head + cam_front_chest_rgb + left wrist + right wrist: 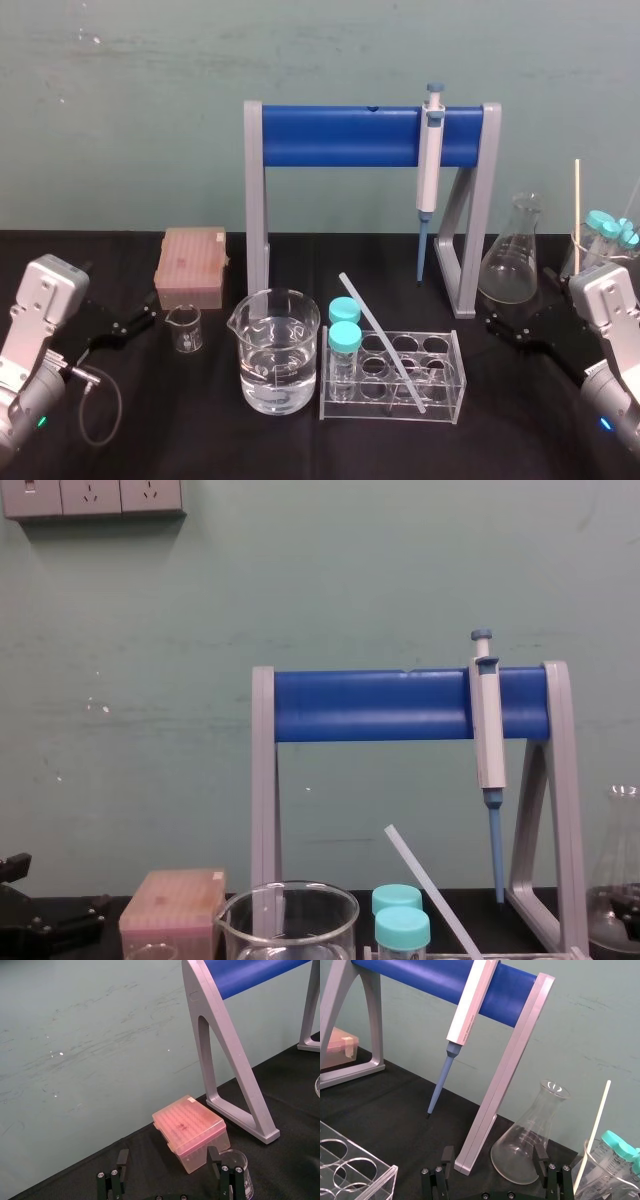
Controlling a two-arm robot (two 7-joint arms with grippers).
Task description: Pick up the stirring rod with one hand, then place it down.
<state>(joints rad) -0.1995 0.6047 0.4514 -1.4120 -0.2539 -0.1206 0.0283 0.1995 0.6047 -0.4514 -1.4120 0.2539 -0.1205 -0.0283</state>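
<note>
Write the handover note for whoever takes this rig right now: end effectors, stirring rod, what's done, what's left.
Left end effector: open, empty, at the table's left side, facing the pink tip box.
Right end effector: open, empty, at the table's right side, facing the conical flask.
Stirring rod: leaning at a slant in the clear tube rack at centre front, lower end in a front right hole, upper end tilted back and left. Neither end effector touches it.
Done: nothing yet; the rod is not grasped.
Left: pick up the rod with one end effector, then place it down.
</note>
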